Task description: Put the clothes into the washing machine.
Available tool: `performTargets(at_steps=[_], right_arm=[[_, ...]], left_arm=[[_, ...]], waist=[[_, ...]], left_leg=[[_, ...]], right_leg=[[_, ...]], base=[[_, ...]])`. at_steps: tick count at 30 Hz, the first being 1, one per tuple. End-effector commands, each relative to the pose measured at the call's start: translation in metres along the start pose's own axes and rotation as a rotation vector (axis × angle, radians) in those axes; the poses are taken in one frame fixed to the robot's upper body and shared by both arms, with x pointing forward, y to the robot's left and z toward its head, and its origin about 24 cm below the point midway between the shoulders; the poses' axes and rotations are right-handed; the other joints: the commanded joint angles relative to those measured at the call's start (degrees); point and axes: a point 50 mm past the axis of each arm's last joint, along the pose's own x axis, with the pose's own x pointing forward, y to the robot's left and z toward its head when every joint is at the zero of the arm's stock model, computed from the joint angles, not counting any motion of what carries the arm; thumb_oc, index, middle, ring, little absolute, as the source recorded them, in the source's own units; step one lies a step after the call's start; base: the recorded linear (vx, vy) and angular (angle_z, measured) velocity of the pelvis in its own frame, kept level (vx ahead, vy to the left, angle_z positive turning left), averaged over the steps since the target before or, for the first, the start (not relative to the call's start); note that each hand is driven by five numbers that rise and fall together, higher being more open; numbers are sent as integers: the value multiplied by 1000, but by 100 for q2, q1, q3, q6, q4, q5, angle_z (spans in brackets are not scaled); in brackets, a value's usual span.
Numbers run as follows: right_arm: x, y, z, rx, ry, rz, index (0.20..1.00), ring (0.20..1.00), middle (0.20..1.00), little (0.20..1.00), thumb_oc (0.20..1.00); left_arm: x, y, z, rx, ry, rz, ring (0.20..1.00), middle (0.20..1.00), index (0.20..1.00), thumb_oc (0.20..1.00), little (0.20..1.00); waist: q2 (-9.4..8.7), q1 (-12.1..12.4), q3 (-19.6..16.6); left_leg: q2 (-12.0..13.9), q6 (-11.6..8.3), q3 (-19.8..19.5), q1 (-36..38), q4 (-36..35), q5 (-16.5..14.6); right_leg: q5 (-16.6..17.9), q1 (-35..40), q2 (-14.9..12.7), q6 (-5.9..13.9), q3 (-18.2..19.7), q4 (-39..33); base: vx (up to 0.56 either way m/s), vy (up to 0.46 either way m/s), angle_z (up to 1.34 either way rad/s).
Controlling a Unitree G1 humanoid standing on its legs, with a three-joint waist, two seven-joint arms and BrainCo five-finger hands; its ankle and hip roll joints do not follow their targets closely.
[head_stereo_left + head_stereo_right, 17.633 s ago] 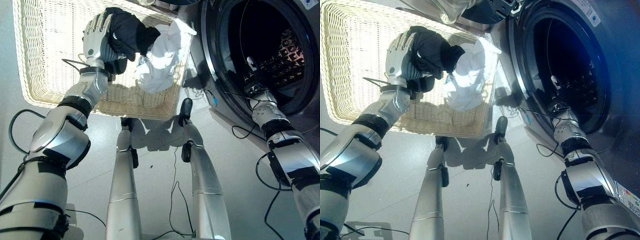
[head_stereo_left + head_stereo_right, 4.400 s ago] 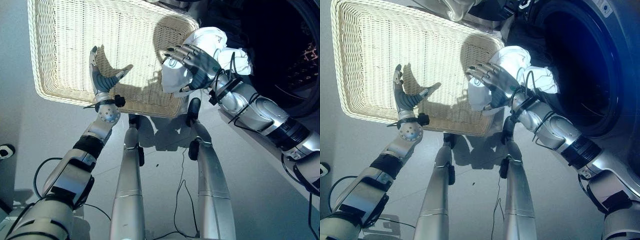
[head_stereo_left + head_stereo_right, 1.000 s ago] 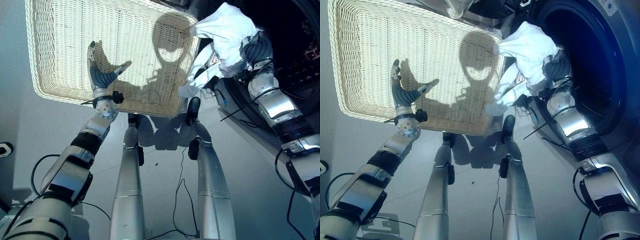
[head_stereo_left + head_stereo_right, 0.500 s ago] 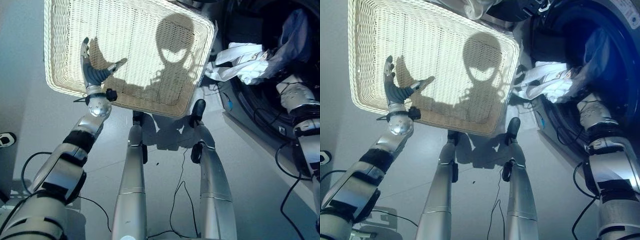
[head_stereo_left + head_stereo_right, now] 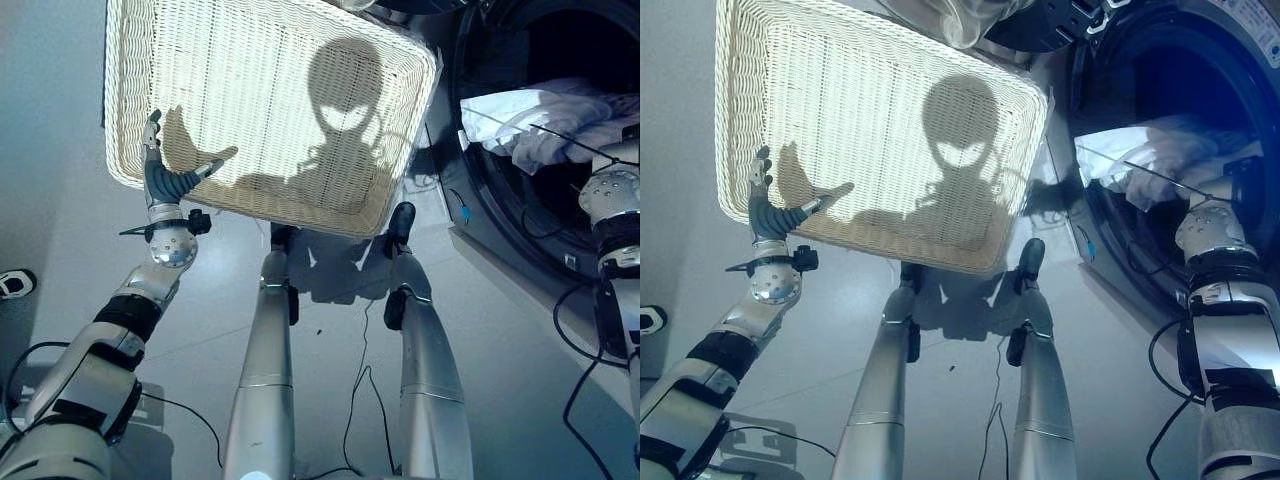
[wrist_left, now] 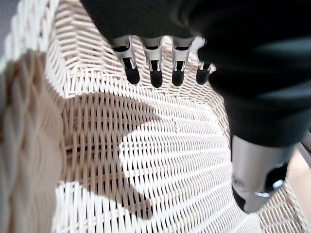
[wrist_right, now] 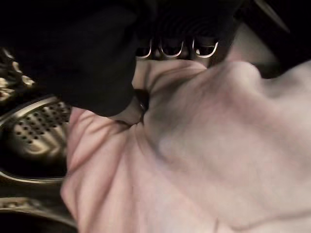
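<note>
Fingers (image 6: 151, 73) of the left hand (image 5: 165, 180) straight and spread, thumb apart, holding nothing; hand raised over the near left part of the wicker basket (image 5: 270, 40), by its near rim. In the left wrist view the dark fingertips hang above the woven basket floor without touching it.

Right hand (image 7: 97, 58) reaches into the mouth of the washing machine (image 5: 1110, 60). In the right wrist view its fingers (image 7: 172, 48) are pressed into the white clothes (image 5: 530, 115) and the tips are buried in the folds; cannot tell whether they are curled round the cloth or straight.

The white clothes lie bunched in the door opening of the washing machine, resting on the lower lip of the opening, partly inside the dark drum (image 7: 34, 131). Perforated drum wall visible beside the cloth in the right wrist view.

Basket sits on the grey floor (image 5: 500, 340), just beside the washing machine on its left. No cloth seen in the basket.
</note>
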Motion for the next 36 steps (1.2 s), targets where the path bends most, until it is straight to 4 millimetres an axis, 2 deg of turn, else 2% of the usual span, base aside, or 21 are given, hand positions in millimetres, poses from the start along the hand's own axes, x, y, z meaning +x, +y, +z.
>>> performTargets(at_steps=[1, 3, 5, 6, 7, 10, 12, 13, 15, 16, 20, 22, 27, 28, 33, 36], right_arm=[[50, -5, 161, -50, -497, 10, 1000, 1000, 1000, 1000, 1000], [54, -4, 140, -163, -444, 39, 1000, 1000, 1000, 1000, 1000], [60, -4, 113, -353, -365, 96, 1000, 1000, 1000, 1000, 1000], [60, -4, 107, -403, -361, 108, 1000, 1000, 1000, 1000, 1000], [59, -1, 89, -563, -317, 165, 1000, 1000, 1000, 1000, 1000], [54, 4, 70, -834, -352, 202, 1000, 1000, 1000, 1000, 1000], [50, 8, 67, -860, -358, 205, 1000, 1000, 1000, 1000, 1000], [41, 17, 65, -988, -455, 221, 1000, 1000, 1000, 1000, 1000], [33, 24, 63, -1024, -500, 238, 1000, 1000, 1000, 1000, 1000], [23, 32, 62, -1050, -577, 256, 1000, 1000, 1000, 1000, 1000], [1, 49, 60, -1012, -654, 326, 1000, 1000, 1000, 1000, 1000], [-17, 56, 55, -993, -736, 366, 1000, 1000, 1000, 1000, 1000], [-32, 59, 47, -977, -803, 427, 1000, 1000, 1000, 1000, 1000], [-46, 61, 39, -973, -882, 501, 1000, 1000, 1000, 1000, 1000], [-61, 58, 29, -942, -945, 609, 1000, 1000, 1000, 1000, 1000], [-75, 54, 19, -982, -1036, 689, 1000, 1000, 1000, 1000, 1000]], left_arm=[[3, 21, -8, -31, 20, 54, 1000, 1000, 1000, 1000, 1000], [5, 14, -5, -42, 20, 47, 1000, 1000, 1000, 1000, 1000], [7, 9, -2, -51, 19, 43, 1000, 1000, 1000, 1000, 1000], [9, 7, -1, -52, 17, 41, 1000, 1000, 1000, 1000, 1000], [13, 5, 3, -53, 13, 37, 1000, 1000, 1000, 1000, 1000], [20, 1, 10, -59, 6, 30, 1000, 1000, 1000, 1000, 1000], [22, -1, 12, -61, 3, 27, 1000, 1000, 1000, 1000, 1000], [23, -3, 15, -65, -4, 21, 1000, 1000, 1000, 1000, 1000], [22, -5, 15, -68, -8, 21, 1000, 1000, 1000, 1000, 1000], [21, -7, 16, -73, -12, 19, 1000, 1000, 1000, 1000, 1000], [19, -8, 17, -84, -16, 22, 1000, 1000, 1000, 1000, 1000], [18, -9, 18, -87, -21, 25, 1000, 1000, 1000, 1000, 1000], [17, -10, 18, -94, -25, 36, 1000, 1000, 1000, 1000, 1000], [16, -12, 19, -104, -26, 46, 1000, 1000, 1000, 1000, 1000], [16, -13, 19, -109, -26, 57, 1000, 1000, 1000, 1000, 1000], [17, -14, 21, -114, -31, 67, 1000, 1000, 1000, 1000, 1000]], waist=[[-191, -345, -129], [-119, -304, -129], [-44, -272, -129], [-33, -262, -129], [-10, -243, -129], [38, -195, -129], [57, -182, -129], [91, -159, -129], [99, -154, -129], [115, -141, -129], [143, -145, -129], [155, -173, -129], [174, -204, -129], [203, -226, -129], [223, -280, -129], [224, -321, -129]], left_leg=[[-542, 467, 23, 643, -584, 34], [-615, 492, 4, 615, -572, 30], [-640, 499, 16, 568, -582, 52], [-651, 503, 17, 555, -585, 58], [-682, 515, 16, 527, -590, 73], [-685, 519, 25, 463, -587, 103], [-691, 525, 22, 438, -560, 103], [-684, 516, 36, 392, -538, 98], [-692, 525, 36, 380, -556, 107], [-687, 531, 41, 359, -567, 102], [-678, 538, 75, 345, -570, 89], [-668, 539, 105, 313, -558, 76], [-668, 545, 138, 273, -544, 56], [-671, 537, 166, 243, -543, 49], [-653, 534, 217, 252, -540, 23], [-648, 532, 248, 240, -551, 30]], right_leg=[[-295, 570, 864, 231, -511, 191], [-286, 532, 851, 211, -501, 155], [-277, 470, 823, 213, -513, 158], [-269, 455, 818, 213, -515, 151], [-251, 431, 814, 202, -519, 121], [-244, 368, 785, 191, -544, 131], [-236, 348, 781, 188, -545, 142], [-254, 309, 746, 203, -570, 172], [-248, 298, 740, 203, -582, 163], [-268, 266, 729, 205, -599, 186], [-308, 224, 722, 204, -608, 240], [-343, 171, 711, 208, -598, 290], [-370, 114, 694, 211, -600, 324], [-396, 65, 693, 211, -587, 341], [-444, 31, 701, 224, -550, 404], [-455, 5, 700, 236, -542, 416]], base=[[55, 70, -1], [13, 15, 1], [0, 0, 0], [0, 0, 0], [0, 0, 0], [1, -1, 1], [0, 0, 0], [0, 0, 0], [0, 0, 0], [0, 0, 0], [0, 0, 0], [-9, 34, -3], [-4, 17, -2], [-8, 41, 0], [-1, 8, 0], [0, 0, 0]])
